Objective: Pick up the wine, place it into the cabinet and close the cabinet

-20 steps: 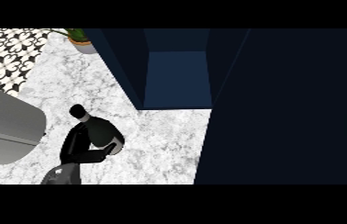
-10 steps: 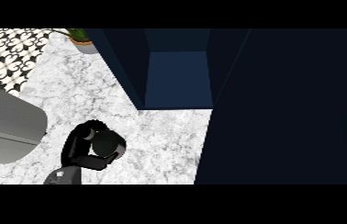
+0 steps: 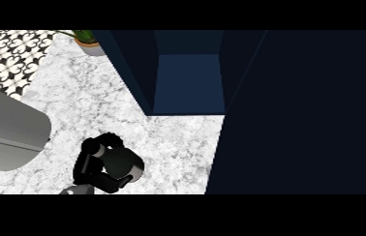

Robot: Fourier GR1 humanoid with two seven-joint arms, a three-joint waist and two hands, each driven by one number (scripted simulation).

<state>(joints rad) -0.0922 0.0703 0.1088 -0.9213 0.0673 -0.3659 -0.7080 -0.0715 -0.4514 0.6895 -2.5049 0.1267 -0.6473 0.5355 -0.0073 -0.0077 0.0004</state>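
White-and-grey marbled desk (image 3: 93, 104) across the left half of the head view. Dark navy cabinet (image 3: 187, 80) standing on it, door open, blue interior shelf bare and lit. Wide dark panel, apparently the open cabinet door (image 3: 293, 114), filling everything right of the cabinet. Small potted plant (image 3: 87, 40) just left of the cabinet's top corner. Black-and-white patterned tile (image 3: 22, 56) further left of the cabinet, at the desk's far edge. Grey rounded object (image 3: 18, 138) well left of the cabinet, at the frame edge. Below and left of the cabinet, left hand (image 3: 97, 165) with black fingers curled round the dark wine (image 3: 123, 163), seen from above, mostly hidden. Right hand nowhere visible.
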